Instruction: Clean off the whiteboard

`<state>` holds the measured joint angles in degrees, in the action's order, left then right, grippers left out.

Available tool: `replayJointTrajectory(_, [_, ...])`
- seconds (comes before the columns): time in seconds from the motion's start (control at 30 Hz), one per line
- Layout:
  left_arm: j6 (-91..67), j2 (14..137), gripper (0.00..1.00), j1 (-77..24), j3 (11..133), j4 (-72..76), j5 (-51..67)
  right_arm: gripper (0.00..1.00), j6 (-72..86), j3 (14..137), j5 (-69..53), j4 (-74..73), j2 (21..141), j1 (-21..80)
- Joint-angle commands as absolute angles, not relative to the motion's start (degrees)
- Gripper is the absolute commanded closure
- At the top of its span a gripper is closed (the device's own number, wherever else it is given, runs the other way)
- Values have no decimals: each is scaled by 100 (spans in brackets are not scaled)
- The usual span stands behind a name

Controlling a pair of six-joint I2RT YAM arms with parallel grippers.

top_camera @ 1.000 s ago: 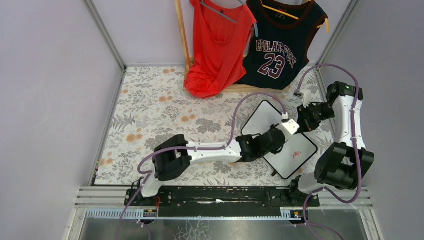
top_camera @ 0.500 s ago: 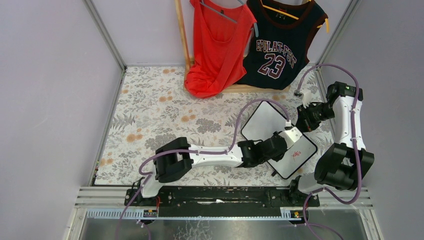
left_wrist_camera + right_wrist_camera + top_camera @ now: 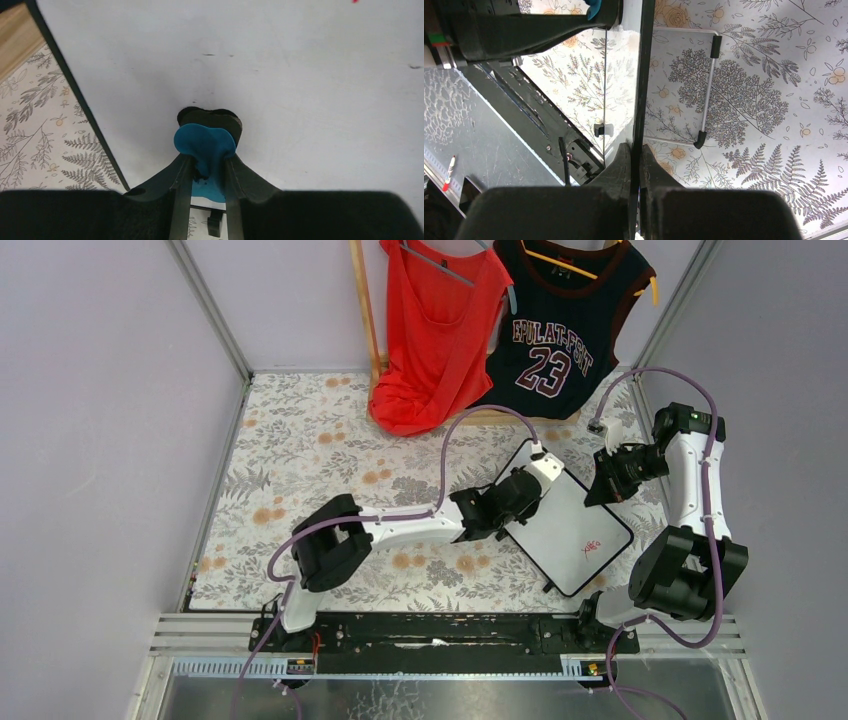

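I note left gripper (image 3: 537,468), clenched on blue eraser (image 3: 204,142), swept off red scribble (image 3: 593,545) to whiteboard (image 3: 570,525) far corner; scribble unerased. Right gripper (image 3: 603,488) pinches board edge, near table (image 3: 300,460) right edge.

**Soft, even light; blur close to the lens**

Bright, diffuse light from above leaves only faint shadows on the table (image 3: 300,470). Beyond the left end effector (image 3: 206,161) the whiteboard (image 3: 300,75) looks evenly grey-white. The blue pad (image 3: 202,140) it pinches is sharp, while the housing behind is a black blur. Left of the right end effector (image 3: 636,150), the board mirrors the fern print.
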<state>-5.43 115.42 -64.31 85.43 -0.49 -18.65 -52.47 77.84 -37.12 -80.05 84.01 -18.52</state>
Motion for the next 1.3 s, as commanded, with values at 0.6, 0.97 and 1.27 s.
replayJointTrajectory(0.6, [-665,12479,100,-7731,10064,-378,-1695,100,-5652,7550,-3212,-8467,8402,-1712])
replayJointTrajectory(0.97, [-691,12662,100,-8160,10493,-312,-1580,100,-5651,7519,-3252,-8464,8455,-1701])
replayJointTrajectory(1.27, [-268,12807,100,-8102,10510,-439,-2295,100,-5651,7500,-3234,-8470,8420,-1697])
